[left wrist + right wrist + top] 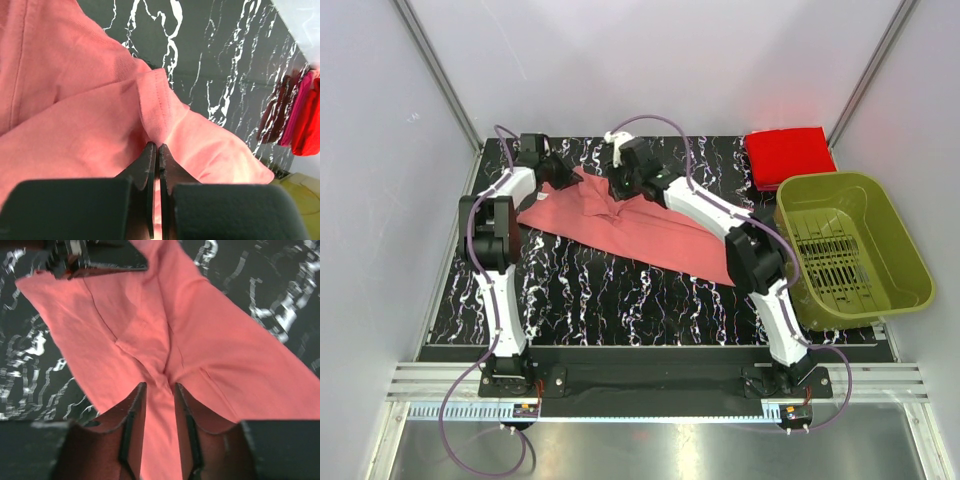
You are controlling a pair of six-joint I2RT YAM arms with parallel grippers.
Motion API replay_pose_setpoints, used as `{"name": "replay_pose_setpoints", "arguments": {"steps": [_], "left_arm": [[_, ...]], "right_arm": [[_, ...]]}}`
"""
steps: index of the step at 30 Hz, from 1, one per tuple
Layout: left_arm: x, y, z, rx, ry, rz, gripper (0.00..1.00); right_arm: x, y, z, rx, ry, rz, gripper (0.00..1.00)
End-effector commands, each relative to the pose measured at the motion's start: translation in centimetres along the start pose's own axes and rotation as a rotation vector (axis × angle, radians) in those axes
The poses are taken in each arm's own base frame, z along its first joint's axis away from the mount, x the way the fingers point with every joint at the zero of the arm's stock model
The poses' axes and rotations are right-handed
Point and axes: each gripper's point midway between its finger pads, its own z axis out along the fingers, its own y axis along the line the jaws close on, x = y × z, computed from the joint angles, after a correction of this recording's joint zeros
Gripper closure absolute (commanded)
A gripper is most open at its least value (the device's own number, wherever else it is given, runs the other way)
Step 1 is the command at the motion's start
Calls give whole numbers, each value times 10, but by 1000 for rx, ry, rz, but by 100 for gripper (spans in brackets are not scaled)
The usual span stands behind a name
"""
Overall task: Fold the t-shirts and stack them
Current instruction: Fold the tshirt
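Two arms are reaching over the black, white-veined surface (600, 290), and the small boards at their bases are showing marks too tiny to read. Farthest from the olive-green basket (905, 240), the left gripper (555, 168) is pressing its fingers (148, 165) tight together on a raised fold of the salmon-pink t-shirt (640, 230), right beside a stitched sleeve hem; in the left wrist view (157, 146) the cloth (75, 125) is filling most of the frame and running off its left edge. This shirt is lying spread and creased across the middle of the surface, its near corner ending just short of the basket, partly hidden under the right forearm. Closer to the basket, the right gripper (620, 185) is hovering low over the same shirt (200, 355), its fingers (134, 410) standing apart (159, 385) with a puckered ridge of cloth just ahead of their tips. The red t-shirt (788, 155) is resting folded at the far edge, just behind the basket. In the left wrist view it (307, 125) is appearing beside dark red and pink stripes, cut off by the frame, so the number of layers is hard to make out. Counted: two arms, more than two shirts, one basket.
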Motion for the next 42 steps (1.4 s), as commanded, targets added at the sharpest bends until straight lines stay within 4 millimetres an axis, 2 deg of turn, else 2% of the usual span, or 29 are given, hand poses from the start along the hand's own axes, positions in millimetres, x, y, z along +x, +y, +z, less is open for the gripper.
{"name": "replay_pose_setpoints", "arguments": {"steps": [1, 2, 4, 6, 7, 8, 10, 11, 13, 14, 15, 17, 21, 23, 26, 28, 29, 30, 34, 35, 38, 40, 42], "left_arm": [[-17, -23, -27, 25, -59, -15, 100], [-19, -21, -26, 24, -59, -31, 100], [-19, -25, -26, 41, -49, -39, 100], [-20, -20, -21, 32, -36, -48, 100], [-21, -21, -21, 36, -31, -46, 100], [-17, -17, -17, 30, -16, -51, 100], [-14, -17, -14, 40, 1, -58, 100], [-22, -9, -15, 38, -11, -73, 100], [-24, -7, -14, 38, -9, -67, 100], [-24, -4, -12, 36, -3, -67, 100], [-25, -3, -12, 40, -1, -73, 100], [-26, -3, -9, 65, 18, -81, 99], [-28, -5, -8, 86, 28, -84, 99], [-29, -2, -7, 83, 26, -85, 99], [-28, -1, -5, 90, 31, -92, 99], [-27, -1, -4, 90, 34, -96, 99], [-27, 0, -3, 90, 34, -96, 99], [-27, 0, -3, 90, 34, -98, 99], [-27, 0, -1, 86, 28, -87, 96], [-27, 1, -1, 78, 26, -87, 95], [-29, 4, -2, 53, 17, -74, 94], [-30, 6, -1, 39, 9, -68, 93], [-30, 6, 0, 37, 10, -69, 90]], "right_arm": [[1, 51, 31, -125, -94, -227, 62], [-3, 55, 36, -136, -132, -318, 61], [12, 60, 49, -150, -139, -412, 60], [1, 63, 53, -142, -231, -537, 60], [13, 61, 57, -136, -232, -614, 60], [6, 68, 57, -143, -288, -652, 59], [11, 70, 62, -141, -302, -705, 59], [19, 73, 69, -142, -293, -744, 60], [18, 73, 75, -122, -304, -759, 60], [28, 72, 84, -113, -285, -790, 60], [27, 72, 87, -105, -290, -805, 61], [36, 71, 96, -97, -285, -844, 61], [38, 73, 107, -68, -296, -897, 63], [41, 66, 112, -35, -281, -912, 64], [41, 62, 114, -12, -270, -927, 67], [43, 59, 113, 1, -269, -927, 73], [35, 61, 110, 10, -303, -922, 80], [40, 59, 110, 10, -296, -921, 84], [33, 61, 103, 23, -325, -918, 99], [26, 64, 99, 25, -350, -915, 100], [21, 68, 92, 3, -372, -917, 100], [25, 71, 92, -16, -360, -909, 98], [23, 74, 93, -32, -354, -907, 84]]}}
